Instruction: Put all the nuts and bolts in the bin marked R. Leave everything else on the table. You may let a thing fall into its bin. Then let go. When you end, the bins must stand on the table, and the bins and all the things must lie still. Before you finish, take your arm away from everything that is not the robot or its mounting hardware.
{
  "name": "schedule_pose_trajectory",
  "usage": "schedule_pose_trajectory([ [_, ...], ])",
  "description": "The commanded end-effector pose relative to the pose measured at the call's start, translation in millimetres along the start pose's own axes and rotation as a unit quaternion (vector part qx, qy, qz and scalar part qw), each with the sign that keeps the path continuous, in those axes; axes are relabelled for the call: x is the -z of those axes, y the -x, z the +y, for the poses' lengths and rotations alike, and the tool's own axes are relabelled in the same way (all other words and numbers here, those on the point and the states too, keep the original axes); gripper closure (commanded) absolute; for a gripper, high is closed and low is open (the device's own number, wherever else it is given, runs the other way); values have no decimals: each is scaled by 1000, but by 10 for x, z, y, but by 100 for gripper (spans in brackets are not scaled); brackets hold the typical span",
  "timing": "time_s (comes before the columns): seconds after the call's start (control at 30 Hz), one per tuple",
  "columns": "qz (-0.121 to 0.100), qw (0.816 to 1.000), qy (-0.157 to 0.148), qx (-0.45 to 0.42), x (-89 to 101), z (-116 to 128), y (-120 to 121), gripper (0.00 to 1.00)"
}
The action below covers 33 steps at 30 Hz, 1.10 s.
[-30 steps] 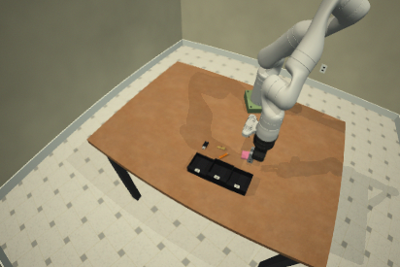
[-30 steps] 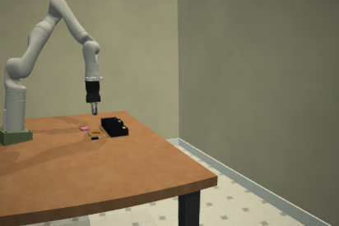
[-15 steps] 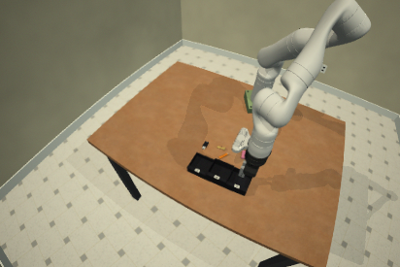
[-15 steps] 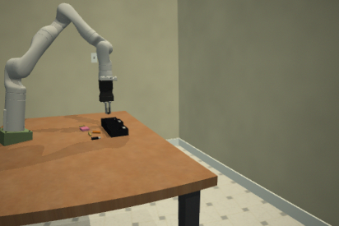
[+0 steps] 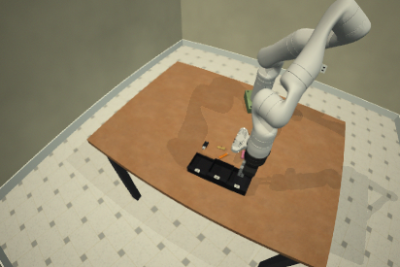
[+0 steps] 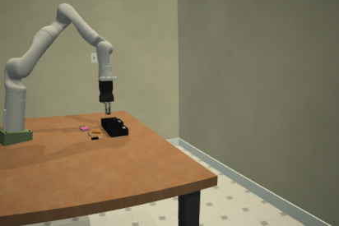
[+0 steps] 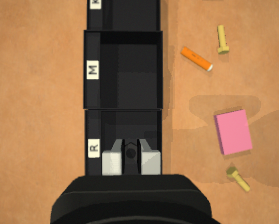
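A black row of three bins (image 5: 219, 173) stands near the table's front edge. In the wrist view the bin marked R (image 7: 123, 142) is nearest and the bin marked M (image 7: 123, 69) is beyond it. My gripper (image 7: 130, 150) hangs above bin R, shut on a small dark nut (image 7: 131, 151) that is partly hidden by the fingers. It also shows in the top and exterior views (image 5: 241, 172) (image 6: 107, 111). One yellow bolt (image 7: 221, 39) lies on the table behind the bins. Another yellow bolt (image 7: 238, 178) lies beside the pink block.
An orange marker (image 7: 196, 59) and a pink block (image 7: 233, 132) lie on the table behind the bins. A small black item (image 5: 205, 145) lies behind the bins' left end. The arm's green base (image 6: 16, 136) stands at the back of the table.
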<state>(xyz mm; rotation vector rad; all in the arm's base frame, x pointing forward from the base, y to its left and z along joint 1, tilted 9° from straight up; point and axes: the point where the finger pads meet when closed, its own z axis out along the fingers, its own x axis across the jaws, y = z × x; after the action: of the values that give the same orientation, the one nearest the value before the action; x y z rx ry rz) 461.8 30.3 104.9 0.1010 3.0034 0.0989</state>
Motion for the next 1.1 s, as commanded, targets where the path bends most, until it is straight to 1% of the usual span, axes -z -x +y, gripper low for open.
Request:
schedule_pose_trajectory([
  [0.0,-1,1000,0,0,6,8,4,66],
  [0.33,-1,1000,0,0,6,18,2,66],
  [0.43,-1,1000,0,0,-53,18,2,66],
  [0.5,-1,1000,0,0,-53,18,2,66],
  [1.0,-1,1000,0,0,-353,18,2,66],
  [1.07,-1,1000,0,0,-353,18,2,66],
])
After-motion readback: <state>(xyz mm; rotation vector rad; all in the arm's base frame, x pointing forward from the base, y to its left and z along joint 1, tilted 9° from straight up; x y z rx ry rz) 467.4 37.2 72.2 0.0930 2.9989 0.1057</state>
